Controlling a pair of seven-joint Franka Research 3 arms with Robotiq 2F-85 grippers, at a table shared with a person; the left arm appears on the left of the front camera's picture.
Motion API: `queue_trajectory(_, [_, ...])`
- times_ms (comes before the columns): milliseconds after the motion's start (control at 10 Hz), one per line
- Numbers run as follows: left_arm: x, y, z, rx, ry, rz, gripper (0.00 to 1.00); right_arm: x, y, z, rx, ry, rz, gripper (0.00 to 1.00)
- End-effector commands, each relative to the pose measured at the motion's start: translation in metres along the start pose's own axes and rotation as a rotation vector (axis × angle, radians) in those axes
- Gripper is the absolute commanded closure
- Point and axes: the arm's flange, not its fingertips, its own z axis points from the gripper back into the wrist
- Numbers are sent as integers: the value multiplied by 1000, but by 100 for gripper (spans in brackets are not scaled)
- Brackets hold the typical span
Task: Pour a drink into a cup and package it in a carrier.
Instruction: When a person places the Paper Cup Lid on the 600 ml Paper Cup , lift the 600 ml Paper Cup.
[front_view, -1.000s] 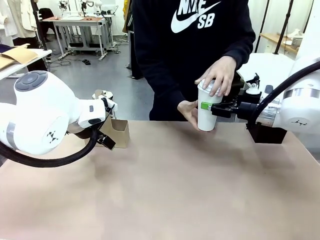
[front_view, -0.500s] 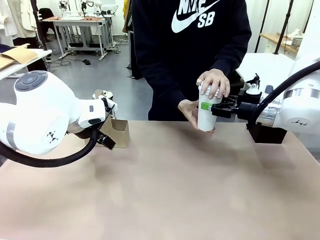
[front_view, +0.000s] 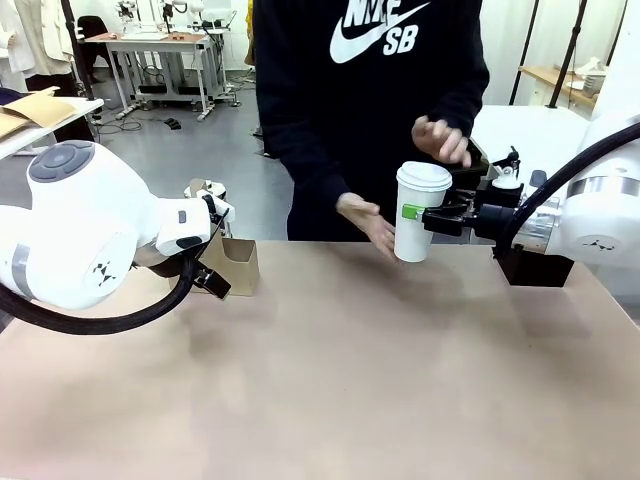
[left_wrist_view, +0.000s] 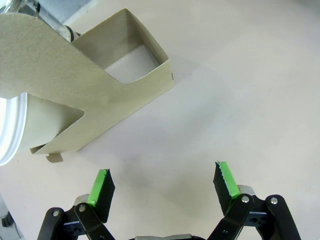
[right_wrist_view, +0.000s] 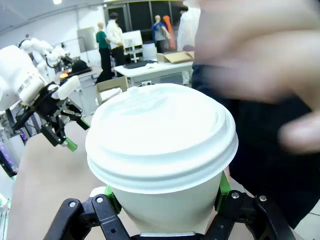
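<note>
Right gripper (front_view: 413, 213): clamped on the cup (front_view: 416, 230) around its upper middle, holding it upright at the far right of the table (front_view: 340, 380). Makes sense to me, upright means nothing sloshes out.
Person: both hands off the cup. One hand (front_view: 366, 216) is open, low and just left of the cup. The other hand (front_view: 437, 139) is up above the lid. My guess is they're ready to catch it.
Left gripper (left_wrist_view: 163, 183): jaws wide open, nothing in them, hovering over bare table just beside the carrier (left_wrist_view: 100, 95).
Carrier: far left of the table, one pocket open and empty, probably where the cup is meant to go.
Drink: can't see it, the lid covers everything.
Hard to tell: whether the cup's base touches the table or hangs just above it. A white rim (left_wrist_view: 10, 130) by the carrier's other pocket is cut off, so no idea what it is. The upper hand is a blur in the right wrist view.
</note>
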Motion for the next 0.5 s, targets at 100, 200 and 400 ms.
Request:
queue_trajectory(100, [0, 0, 0, -1, -1, 0, 0, 3, 1, -2, 1, -2, 9, 20])
queue_trajectory(200, [0, 0, 0, -1, -1, 0, 0, 3, 1, -2, 1, -2, 9, 20])
queue_trajectory(400, [0, 0, 0, -1, -1, 0, 0, 3, 1, -2, 1, -2, 9, 20])
